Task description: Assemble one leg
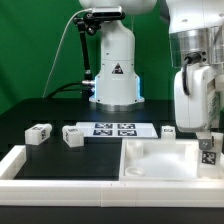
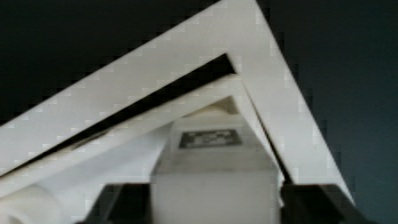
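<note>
Black table (image 1: 60,150); gripper (image 1: 207,143) clamps leg (image 1: 209,155) over panel (image 1: 160,160), fingertips cut off in wrist view

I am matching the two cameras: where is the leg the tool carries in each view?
Exterior view: the leg hangs under the tool at the exterior view's right, over the white panel.
Wrist view: the leg sits between the fingers.
Shared landmark: the panel's corner.

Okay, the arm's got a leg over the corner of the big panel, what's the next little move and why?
Probably ease straight down. The gripper holds a leg upright just above the white panel, at its corner on the exterior view's right. The wrist view shows the leg lined up with that corner, but whether it touches yet is unclear.
</note>
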Motion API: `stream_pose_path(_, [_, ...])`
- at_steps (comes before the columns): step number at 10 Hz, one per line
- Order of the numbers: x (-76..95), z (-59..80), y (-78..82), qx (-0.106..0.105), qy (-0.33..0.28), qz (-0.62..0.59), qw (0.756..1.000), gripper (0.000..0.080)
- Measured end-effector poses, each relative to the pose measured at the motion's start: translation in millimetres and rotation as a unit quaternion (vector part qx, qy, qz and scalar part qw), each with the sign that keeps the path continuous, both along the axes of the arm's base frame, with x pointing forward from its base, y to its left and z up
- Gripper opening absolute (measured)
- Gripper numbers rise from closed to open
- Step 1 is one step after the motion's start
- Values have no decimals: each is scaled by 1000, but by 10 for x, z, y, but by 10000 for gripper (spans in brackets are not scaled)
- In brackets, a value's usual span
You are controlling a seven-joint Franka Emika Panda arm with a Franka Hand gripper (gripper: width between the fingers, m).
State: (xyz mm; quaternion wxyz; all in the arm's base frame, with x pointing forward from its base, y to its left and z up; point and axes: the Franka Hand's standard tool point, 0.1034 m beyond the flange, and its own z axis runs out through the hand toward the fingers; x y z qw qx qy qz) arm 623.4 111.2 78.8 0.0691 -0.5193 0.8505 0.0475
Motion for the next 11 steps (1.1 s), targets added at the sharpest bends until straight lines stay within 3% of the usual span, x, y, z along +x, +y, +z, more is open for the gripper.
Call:
stream_pose_path(2, [0,0,1,-1,-1,8,1000,627])
stream_pose_path(11, [0,-1,3,-1,-2,9,1000,649])
